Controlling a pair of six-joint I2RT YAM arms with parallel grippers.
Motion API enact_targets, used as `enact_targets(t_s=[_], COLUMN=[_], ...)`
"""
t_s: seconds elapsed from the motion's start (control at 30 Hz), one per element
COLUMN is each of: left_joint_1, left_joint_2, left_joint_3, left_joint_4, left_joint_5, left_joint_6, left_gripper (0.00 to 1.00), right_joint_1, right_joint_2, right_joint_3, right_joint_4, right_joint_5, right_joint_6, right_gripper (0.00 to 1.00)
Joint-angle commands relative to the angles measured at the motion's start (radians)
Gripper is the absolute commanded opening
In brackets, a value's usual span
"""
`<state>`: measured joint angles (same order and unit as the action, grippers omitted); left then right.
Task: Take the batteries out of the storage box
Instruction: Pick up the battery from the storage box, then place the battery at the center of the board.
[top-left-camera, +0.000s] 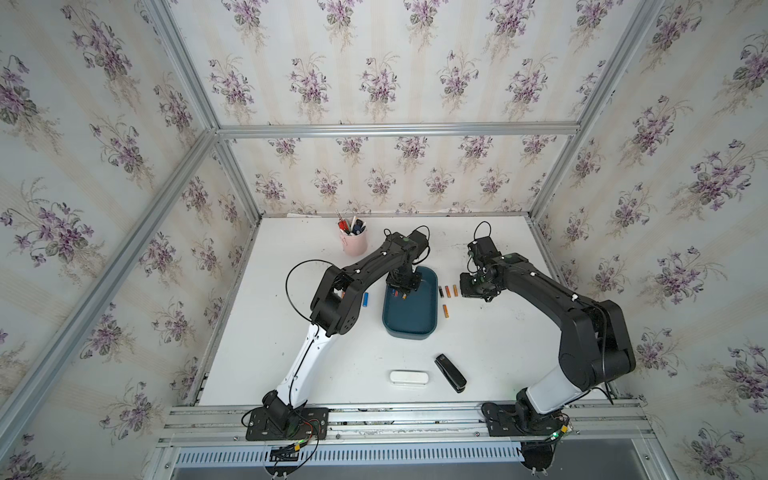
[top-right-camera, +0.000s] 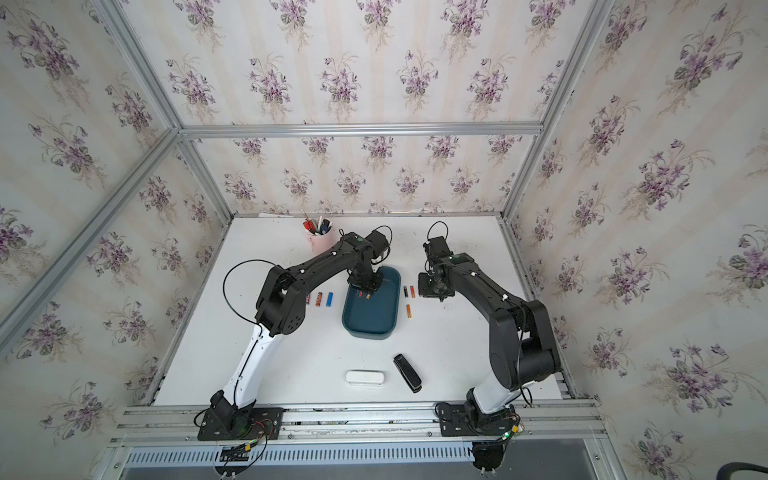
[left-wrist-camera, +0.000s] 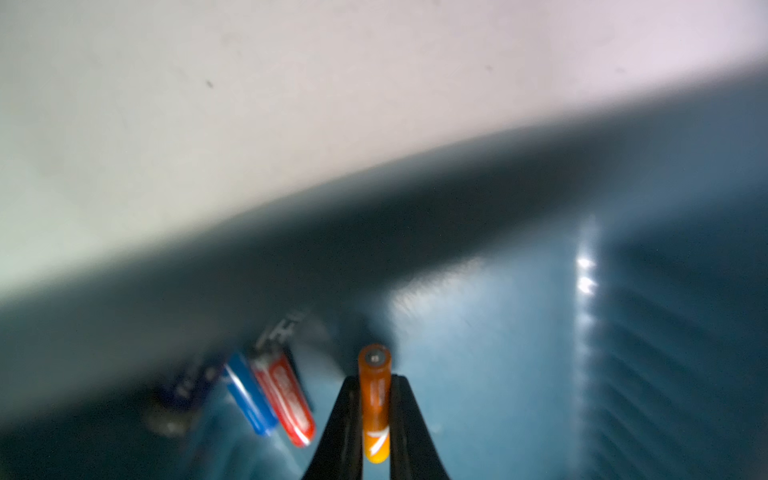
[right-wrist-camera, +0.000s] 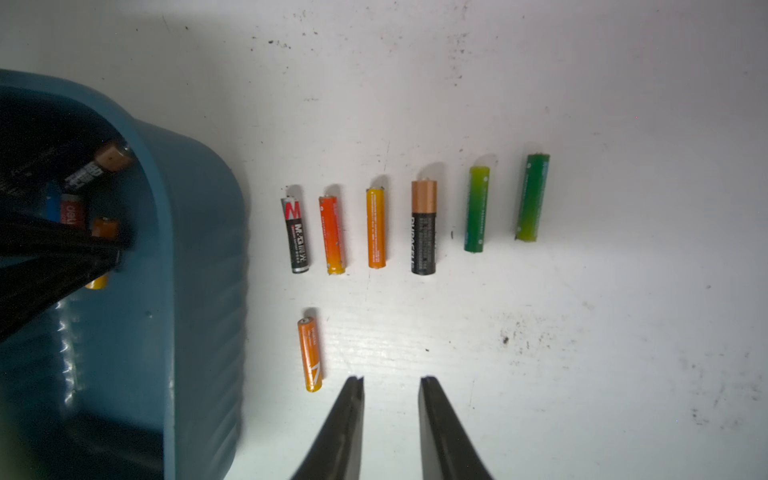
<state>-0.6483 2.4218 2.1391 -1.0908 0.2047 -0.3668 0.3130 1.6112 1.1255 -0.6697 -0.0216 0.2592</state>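
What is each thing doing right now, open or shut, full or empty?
Left hand, shut on the orange battery inside the storage box.
Right hand, open and empty above the table.
Storage box, upright, not yet empty.
Red battery, lying in the box.
Row of six batteries, lying on the table beside the box.
Pink cup, upright, holding pens.
White case, shut.

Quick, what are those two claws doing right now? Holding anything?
Left gripper: closed on an orange battery inside the box.
Right gripper: open, holding nothing.
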Motion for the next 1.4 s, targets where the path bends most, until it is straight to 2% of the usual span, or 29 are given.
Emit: enact_targets(t_s=[0.0,0.3,0.53,0.8,1.03,1.37], left_joint_1=[0.018,0.047,0.103,0.141,0.143,0.142], left_joint_2=[-0.051,-0.214,-0.415,-0.557,-0.559,-0.505], left_joint_3=[-0.029,-0.117,-0.342,-0.618,-0.768,-0.8], left_joint_4=[0.045,0.042,0.078,0.124,0.181,0.198], left_joint_5=[0.088,0.092,0.066,0.012,-0.018,-0.039], left_joint_6=[-0.029,-0.045,-0.063,-0.089,-0.137,-0.157], left_gripper=[0.11,0.12,0.12,0.12,0.12,0.13], right_joint_1=[0.001,0.001,0.001,0.004,0.005,0.005], right_joint_2=[-0.002,0.01,0.025,0.038,0.035,0.032], right_joint_3=[0.004,0.004,0.014,0.034,0.045,0.058], right_joint_4=[0.01,0.03,0.042,0.038,0.021,0.002], right_joint_5=[-0.014,-0.032,-0.043,-0.049,-0.038,-0.031], right_joint_6=[0.006,0.008,0.005,0.006,0.003,-0.002], right_gripper=[0.28,0.28,0.28,0.28,0.28,0.28])
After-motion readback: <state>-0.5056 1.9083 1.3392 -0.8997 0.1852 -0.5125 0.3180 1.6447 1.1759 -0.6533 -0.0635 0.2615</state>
